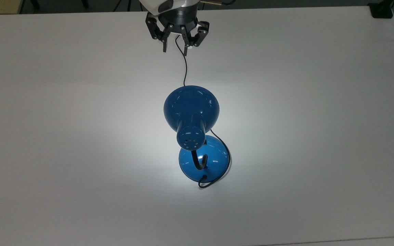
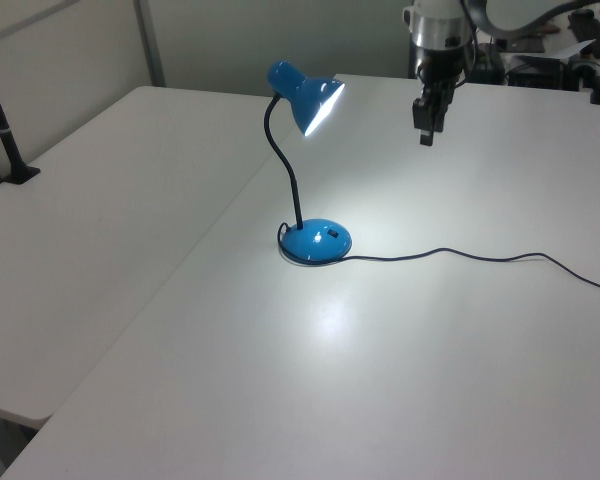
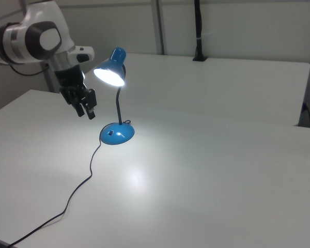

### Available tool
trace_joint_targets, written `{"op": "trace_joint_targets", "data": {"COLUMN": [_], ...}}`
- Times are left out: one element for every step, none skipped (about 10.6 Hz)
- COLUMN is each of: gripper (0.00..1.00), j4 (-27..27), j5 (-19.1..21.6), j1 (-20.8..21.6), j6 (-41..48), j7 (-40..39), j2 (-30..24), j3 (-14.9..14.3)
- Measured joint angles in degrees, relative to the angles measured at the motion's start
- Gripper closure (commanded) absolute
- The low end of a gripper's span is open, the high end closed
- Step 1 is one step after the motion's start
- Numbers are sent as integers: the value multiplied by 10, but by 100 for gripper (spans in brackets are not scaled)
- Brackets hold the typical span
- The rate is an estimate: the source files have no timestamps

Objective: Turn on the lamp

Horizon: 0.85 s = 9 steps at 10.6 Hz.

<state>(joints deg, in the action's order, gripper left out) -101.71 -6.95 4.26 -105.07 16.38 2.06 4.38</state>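
We note the lamp [image 1: 192, 112] is lit: a bright pool of light falls on the table [image 1: 63, 102] under the shade [image 2: 308, 92], and the bulb glows white in the right view. The lamp stands near the table's middle, base [image 2: 316, 241] flat on the surface, gooseneck [image 3: 117, 106] upright and bent over at the top, shade tilted down.

The gripper [image 1: 177, 48] hangs in the air, well apart from the lamp and above the table, near the far edge in the top view. Its fingers [image 1: 165, 42] are spread with nothing between them (the cord [image 1: 184, 68] passes under them in the top view, but it lies on the table below and is not held).

Judgement: the switching step looks done, since light is on and the arm is clear of the base. What is left, as we read it, is only a retreat. The next move calls for little: stay clear of the shade and avoid snagging the cord.

Hard to make out:
- The small dark mark on the base [image 2: 331, 234] may be the switch; we cannot tell its position.
- The shade hides part of the base in the top view.
- The cord runs out of frame in the left and right views, plug end unseen.
- The arm above the wrist is cut off in the top view.
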Motion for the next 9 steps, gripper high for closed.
{"op": "trace_joint_targets", "data": {"gripper": [0,0,0,0,0,0,0,0,0], "j4": [6,11,14,16,17,18,20,26,35], "j5": [3,4,4,4,4,4,4,4,4], "j1": [-8,-12,-15,-20,-23,-25,-26,-26,-26], "j6": [29,41,49,57,64,67,67,70,77], "j7": [-10,-16,-20,-28,-39,-49,-57,-62,-68], "j2": [-6,-10,-14,-18,-23,-27,-29,-29,-29], "j3": [0,0,-1,-1,-1,-1,-3,-6,-9]}}
